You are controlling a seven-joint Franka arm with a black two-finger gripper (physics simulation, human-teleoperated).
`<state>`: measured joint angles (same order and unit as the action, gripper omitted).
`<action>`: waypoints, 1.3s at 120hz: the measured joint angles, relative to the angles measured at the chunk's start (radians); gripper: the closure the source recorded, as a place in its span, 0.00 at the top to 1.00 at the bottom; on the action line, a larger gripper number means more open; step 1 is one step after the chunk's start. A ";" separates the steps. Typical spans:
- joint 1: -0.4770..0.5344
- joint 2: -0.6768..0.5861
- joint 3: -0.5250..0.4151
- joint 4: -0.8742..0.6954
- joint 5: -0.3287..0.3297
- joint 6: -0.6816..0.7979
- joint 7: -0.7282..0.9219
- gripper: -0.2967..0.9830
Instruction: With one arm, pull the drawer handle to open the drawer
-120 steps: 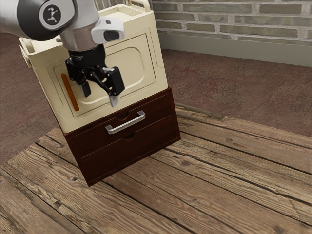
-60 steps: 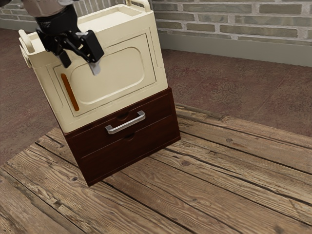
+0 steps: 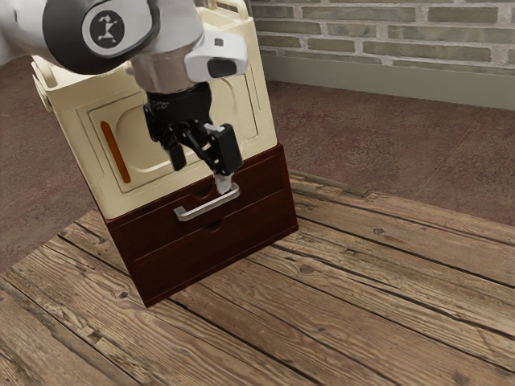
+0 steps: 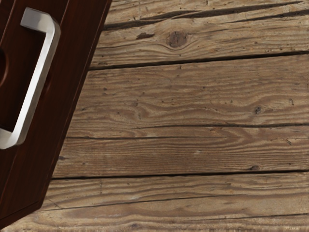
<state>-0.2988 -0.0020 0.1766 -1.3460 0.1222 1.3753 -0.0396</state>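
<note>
My gripper (image 3: 199, 170) is open in front of the cabinet, its fingers apart and pointing down. One fingertip overlaps the right end of the silver bar handle (image 3: 203, 211) in the exterior view; whether they touch I cannot tell. The handle is fixed to the dark red-brown upper drawer (image 3: 157, 228), whose front sits flush with the cabinet. Seen from my hand, the handle (image 4: 35, 87) runs along the dark drawer front (image 4: 67, 63), with nothing gripping it.
A cream cabinet section (image 3: 90, 153) with an orange-brown strip (image 3: 116, 153) stands above the drawers. A second dark front (image 3: 217, 249) lies below the handle. Wooden planks (image 3: 362, 281) extend in front, and a brick wall (image 3: 386, 36) rises behind.
My hand first rose toward the exterior view's left, then came back down and to its right, ending closer to the handle than at the start. The drawer has not moved.
</note>
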 joint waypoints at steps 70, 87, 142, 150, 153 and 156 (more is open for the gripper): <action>0.000 -0.102 -0.090 -0.391 0.170 0.457 0.043 0.77; -0.001 -0.123 -0.089 -0.439 0.198 0.497 0.051 0.74; 0.026 -0.064 -0.052 -0.447 0.230 0.574 0.064 0.65; 0.010 -0.064 -0.037 -0.466 0.230 0.582 0.065 0.65; 0.008 -0.065 -0.031 -0.472 0.230 0.584 0.065 0.65; 0.006 -0.065 -0.024 -0.475 0.230 0.586 0.066 0.65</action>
<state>-0.2925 -0.0668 0.1523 -1.8214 0.3527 1.9617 0.0262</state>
